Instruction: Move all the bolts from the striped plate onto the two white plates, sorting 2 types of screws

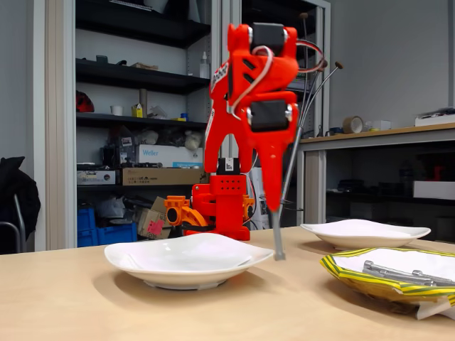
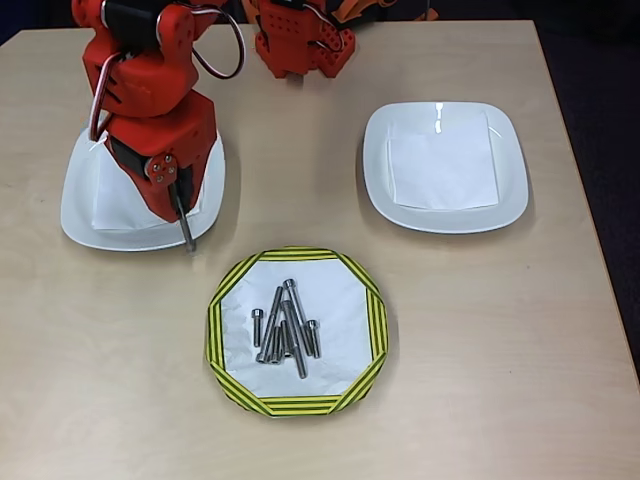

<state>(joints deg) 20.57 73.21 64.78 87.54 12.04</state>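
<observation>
My orange gripper point(image 1: 274, 201) point(image 2: 178, 196) is shut on a long slim bolt point(image 1: 278, 240) point(image 2: 186, 230), which hangs head-down from the fingers. In the overhead view its lower end sits at the front rim of the left white plate point(image 2: 80, 212) point(image 1: 163, 264). The other white plate point(image 2: 376, 172) point(image 1: 364, 232) lies to the right, holding a white paper sheet. The striped plate point(image 2: 292, 256) point(image 1: 343, 274) sits at the front with several bolts point(image 2: 285, 326) point(image 1: 397, 272), long and short, piled on its white centre.
The arm's base point(image 2: 300, 42) point(image 1: 222, 207) stands at the table's back edge between the white plates. Bare wood point(image 2: 500, 350) surrounds the plates. Shelves and a bench stand behind the table in the fixed view.
</observation>
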